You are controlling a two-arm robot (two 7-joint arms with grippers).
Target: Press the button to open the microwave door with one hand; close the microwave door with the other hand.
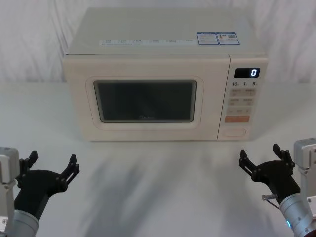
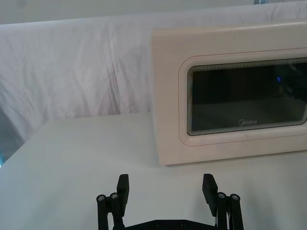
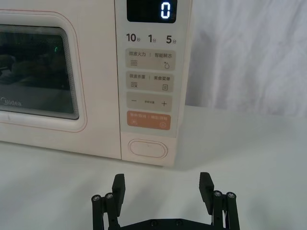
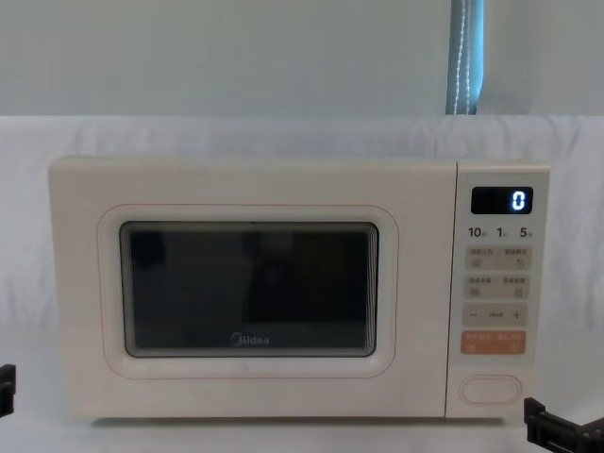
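— What do you make of the microwave door point(image 1: 145, 103)?

— You see smooth cream plastic with a soft sheen; its window point(image 1: 145, 101) is dark, glossy glass that throws back reflections.

— And the button point(image 3: 147, 148)?

— Same smooth cream plastic as the control panel point(image 3: 149, 81), you'll notice, while the display point(image 1: 247, 72) looks glossy black.

— The grippers?

— Your left gripper point(image 1: 52, 167) and right gripper point(image 1: 262, 159) look like matt black plastic, with grey metal-looking wrists.

— The surroundings?

— You have a matt white table point(image 1: 158, 187) and wrinkled white cloth point(image 2: 76, 67) behind.
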